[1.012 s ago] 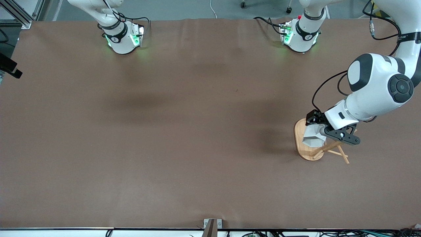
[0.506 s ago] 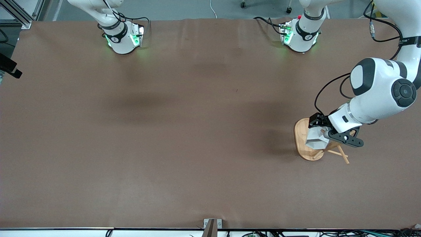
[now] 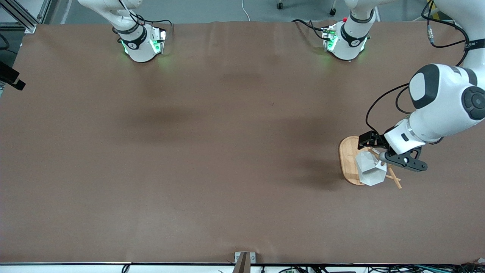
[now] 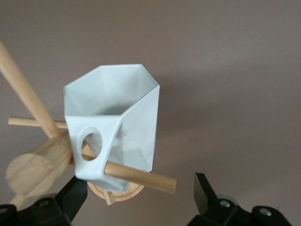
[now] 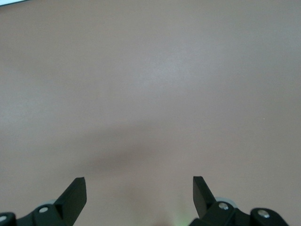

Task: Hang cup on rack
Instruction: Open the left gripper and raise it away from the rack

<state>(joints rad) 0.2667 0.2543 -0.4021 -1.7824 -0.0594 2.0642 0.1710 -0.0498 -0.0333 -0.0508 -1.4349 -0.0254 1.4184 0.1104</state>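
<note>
The white faceted cup (image 3: pixel 370 169) hangs by its handle on a peg of the bamboo rack (image 3: pixel 346 159), over the rack's oval base. In the left wrist view a peg (image 4: pixel 141 176) runs from the central post (image 4: pixel 33 169) through the cup's handle (image 4: pixel 89 157), and the cup (image 4: pixel 115 108) shows its open mouth. My left gripper (image 3: pixel 383 152) is open just beside the cup, its fingers (image 4: pixel 75 197) spread wide on either side of the peg's tip and holding nothing. My right gripper (image 5: pixel 139 193) is open and empty over bare table, and is out of the front view.
Other thin pegs (image 3: pixel 396 182) stick out from the rack toward the front camera. The rack stands near the left arm's end of the brown table (image 3: pixel 212 151). Both arm bases (image 3: pixel 142 45) stand along the table's edge farthest from the front camera.
My left gripper has opened and let go of the cup, then drawn back toward the left arm's end. The cup has settled lower on the peg.
</note>
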